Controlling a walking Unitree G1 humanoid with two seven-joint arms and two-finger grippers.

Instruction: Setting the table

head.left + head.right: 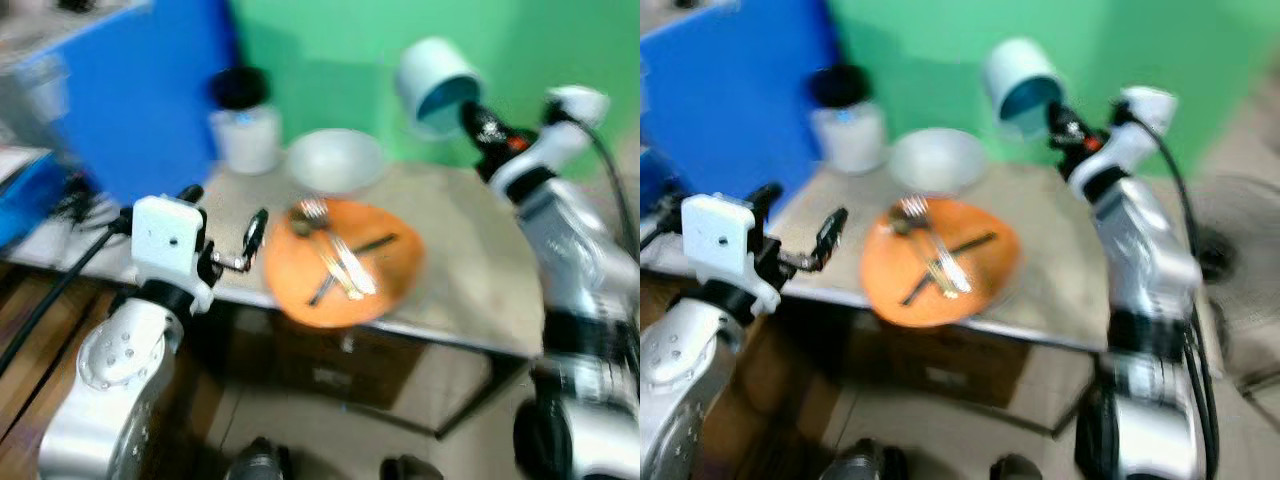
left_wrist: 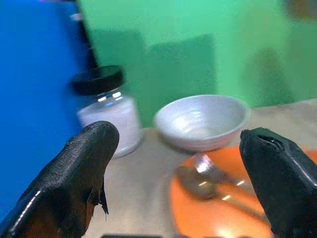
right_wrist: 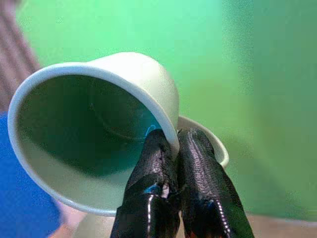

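My right gripper (image 1: 470,118) is shut on the rim of a pale cup (image 1: 436,84) with a blue-green inside, held tilted in the air above the table's far right. In the right wrist view the two fingers (image 3: 198,193) pinch the cup (image 3: 99,134) wall. An orange plate (image 1: 342,262) lies near the front edge with a fork, a spoon and dark chopsticks (image 1: 340,262) on it. Behind it stands a white bowl (image 1: 335,160). My left gripper (image 1: 225,225) is open at the front left, short of the plate, with nothing between its fingers.
A jar (image 1: 243,122) with a black lid stands at the back left beside a blue panel (image 1: 140,90). A green wall is behind the table (image 1: 470,260). The bare tabletop lies right of the plate. The views are blurred.
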